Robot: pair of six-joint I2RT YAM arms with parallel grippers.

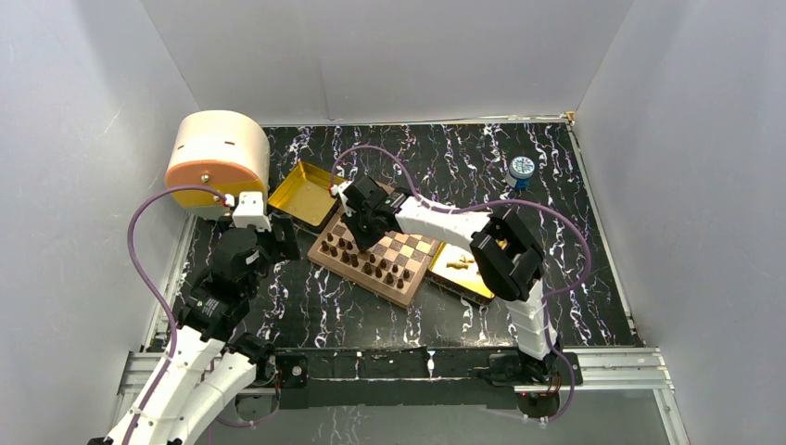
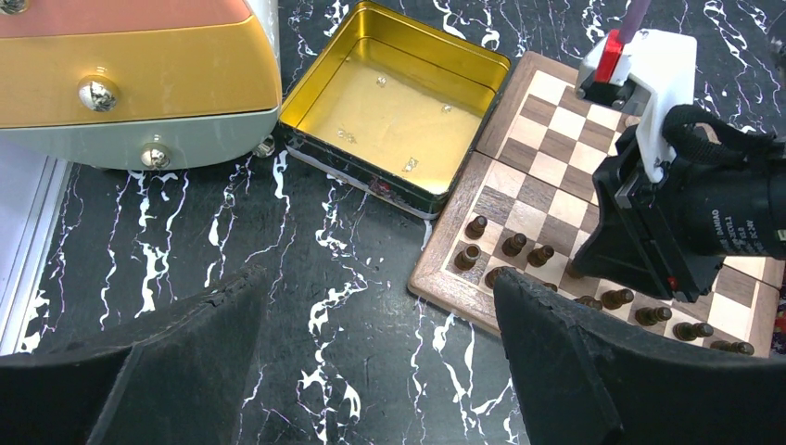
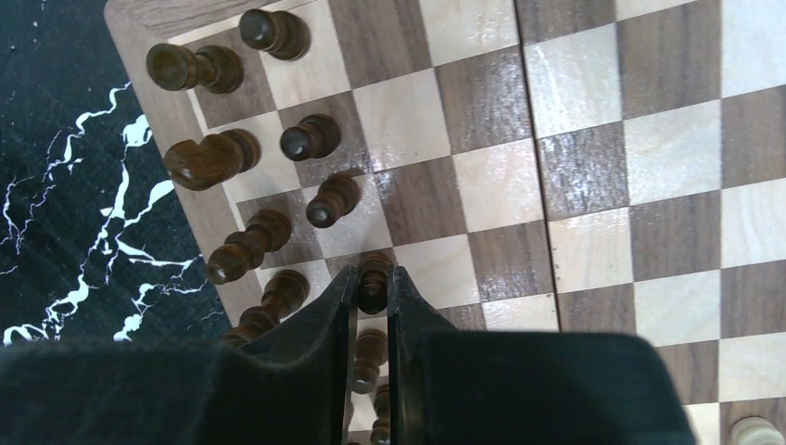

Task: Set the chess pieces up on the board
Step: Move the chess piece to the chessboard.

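Grip on a dark piece (image 3: 373,271): we see the right gripper (image 3: 373,283) clamped on it over the board (image 3: 593,167), near the left rim. More dark chess pieces (image 3: 310,137) stand just ahead and left of that gripper; one light piece (image 3: 753,432) sits behind to the right. The left gripper (image 2: 380,278) hangs with jaws wide apart over the marbled table (image 2: 185,241), the gold tray (image 2: 371,181) ahead. White lettering on the right wrist's lens barrel (image 2: 741,227) is too small for us to read.

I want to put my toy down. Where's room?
Free: the board's middle squares, the empty gold tray beside it, and the table between board and arm bases. Crowded: the board edge where dark pieces stand and the right gripper pinches one.
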